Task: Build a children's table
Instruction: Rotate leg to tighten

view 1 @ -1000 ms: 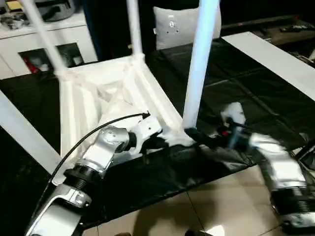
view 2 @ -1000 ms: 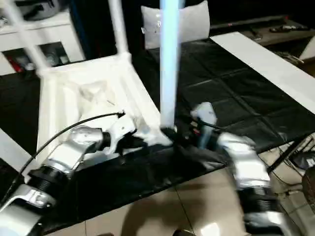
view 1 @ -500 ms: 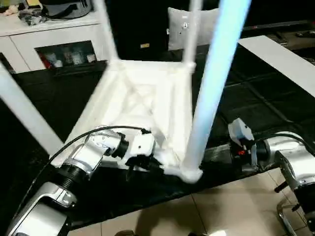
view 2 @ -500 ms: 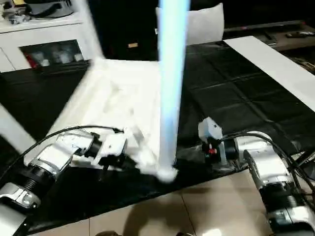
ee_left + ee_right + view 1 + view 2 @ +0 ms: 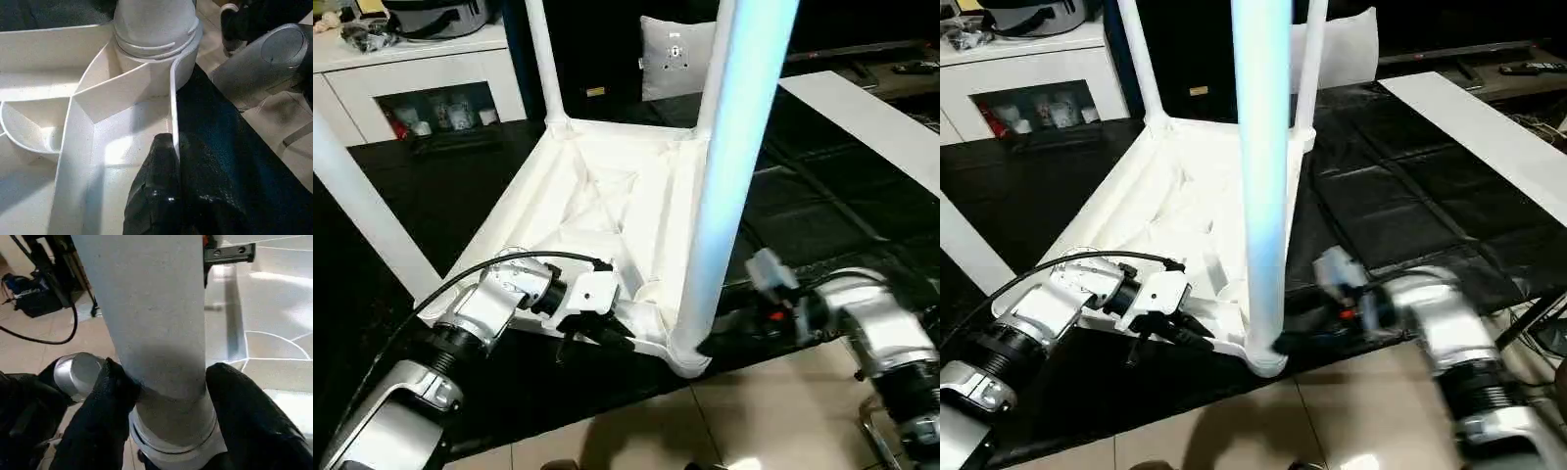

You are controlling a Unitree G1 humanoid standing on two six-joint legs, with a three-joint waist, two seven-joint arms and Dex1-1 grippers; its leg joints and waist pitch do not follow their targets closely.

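Black mat (image 5: 822,206) covers the work surface, tiled floor (image 5: 773,421) at its near edge, white cabinet (image 5: 411,83) w/ glass doors at back left, grey cushion (image 5: 675,59) behind, white board (image 5: 871,122) lying far right.

Tabletop (image 5: 597,211) lies upside down on the mat, X-ribs facing up, near corner just at the mat edge. Legs standing up from its corner sockets: near leg (image 5: 729,166) biggest in view, right in front of me; two far legs (image 5: 540,59) at back corners; another leg (image 5: 357,211) rises at left.

My left gripper (image 5: 597,338) is on the near rim of the tabletop, just left of the near leg's socket. Fingers pinched right together on the thin rim wall — wrist view shows one finger (image 5: 159,191) pressed against the inner side of the rim, other side on the mat side.

My right gripper (image 5: 166,382) is at the base of the near leg, just above the socket collar. Fingers (image 5: 107,396) part-open, one each side of the leg; left-side pad touching the tube, other pad right beside it — can't tell if it's actually clamped.
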